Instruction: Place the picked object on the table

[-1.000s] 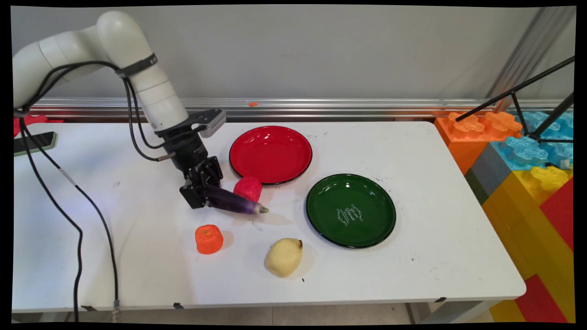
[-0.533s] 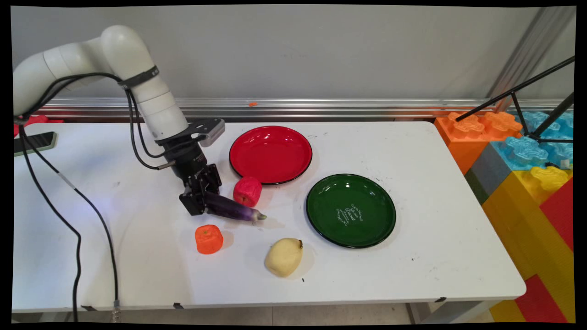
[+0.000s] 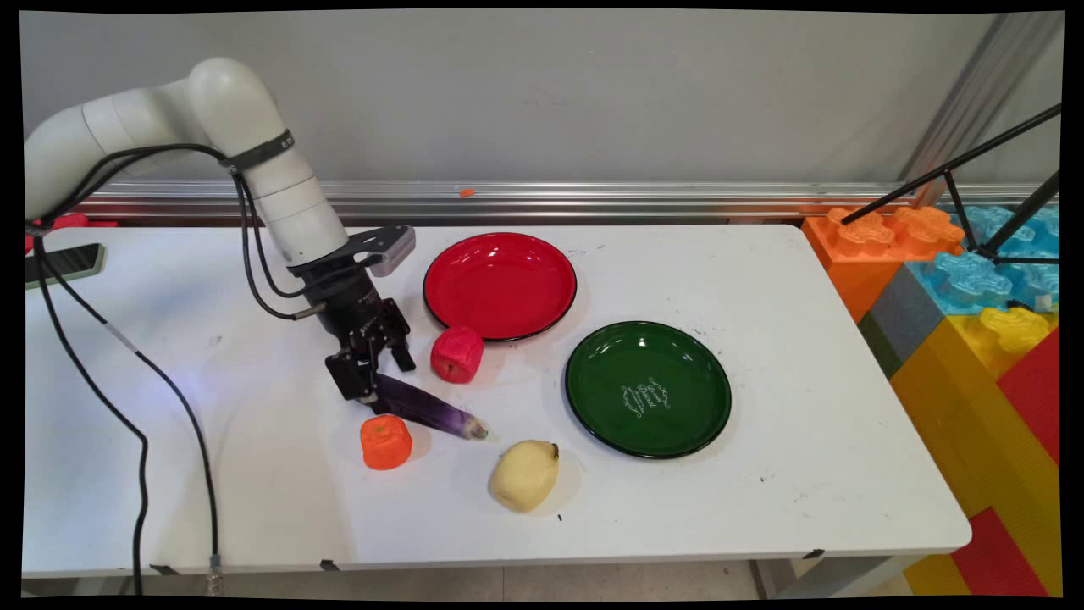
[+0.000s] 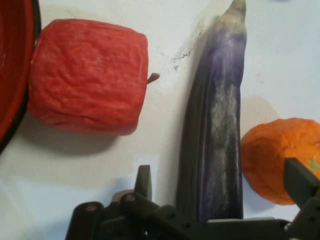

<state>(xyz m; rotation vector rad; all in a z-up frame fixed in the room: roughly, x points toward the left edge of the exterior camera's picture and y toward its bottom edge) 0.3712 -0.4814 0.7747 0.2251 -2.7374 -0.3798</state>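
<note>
The end effector [image 3: 378,371] stands spread wide over the thick end of the purple eggplant [image 3: 428,412], gripping nothing; the eggplant lies flat on the white bench [image 3: 762,356], between the fingers in the hand view. The orange fruit [image 4: 280,160] sits just beside it (touching or not, I cannot tell), right by one finger [image 4: 299,180]. That finger could knock the orange, which looks unlikely to roll. The red apple [image 3: 457,354] lies near the red plate [image 3: 500,284].
</note>
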